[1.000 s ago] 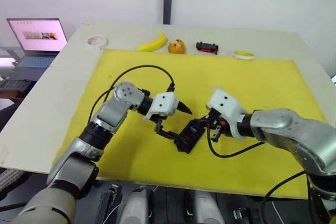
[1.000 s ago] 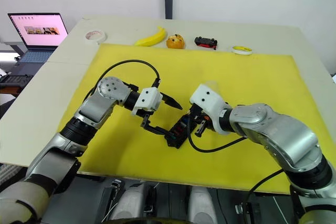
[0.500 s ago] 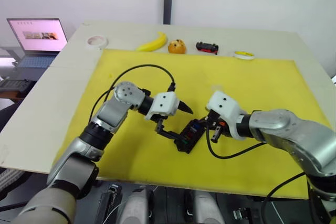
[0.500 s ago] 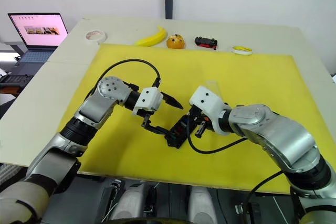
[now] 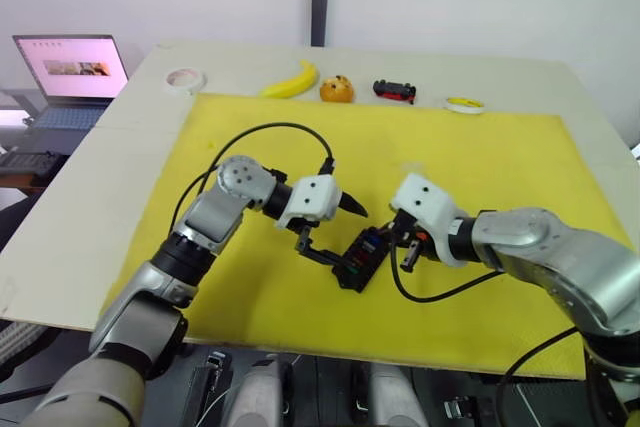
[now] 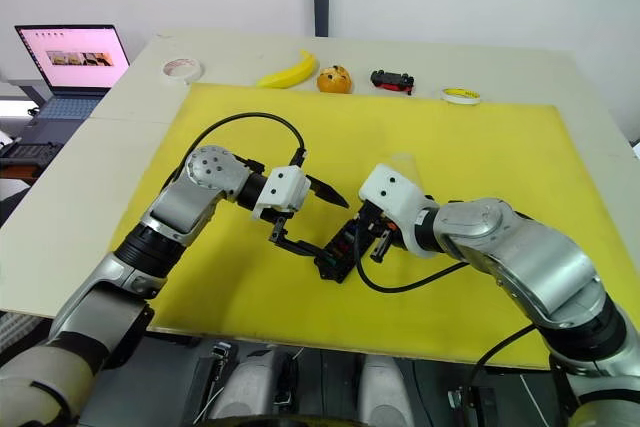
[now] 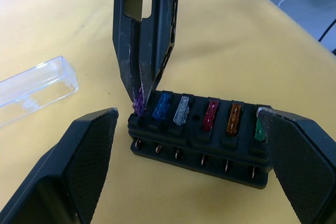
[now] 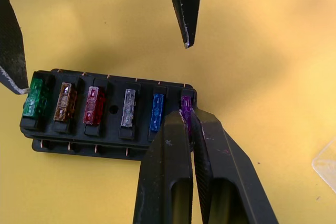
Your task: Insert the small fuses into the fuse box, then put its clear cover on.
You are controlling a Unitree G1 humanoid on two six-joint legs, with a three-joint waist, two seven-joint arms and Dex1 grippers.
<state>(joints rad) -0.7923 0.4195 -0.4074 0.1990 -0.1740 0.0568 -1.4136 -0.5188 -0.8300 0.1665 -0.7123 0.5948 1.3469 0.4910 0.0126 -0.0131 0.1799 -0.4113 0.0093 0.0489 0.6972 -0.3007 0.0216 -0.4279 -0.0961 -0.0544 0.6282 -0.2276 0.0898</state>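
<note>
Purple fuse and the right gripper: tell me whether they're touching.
Touching. In the left wrist view the right gripper has its fingertips pinched shut on the purple fuse, which stands in the end slot of the fuse box.

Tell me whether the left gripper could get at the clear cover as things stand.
Probably yes. The left gripper is open and holds nothing, straddling the fuse box. The clear cover lies bare on the yellow mat just beside the box, with nothing on it or between.

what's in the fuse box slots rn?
Fuse box holds six fuses: green, orange, red, grey, blue, purple, the last pinched by the right claw. Their prongs are hidden in the slots.
</note>
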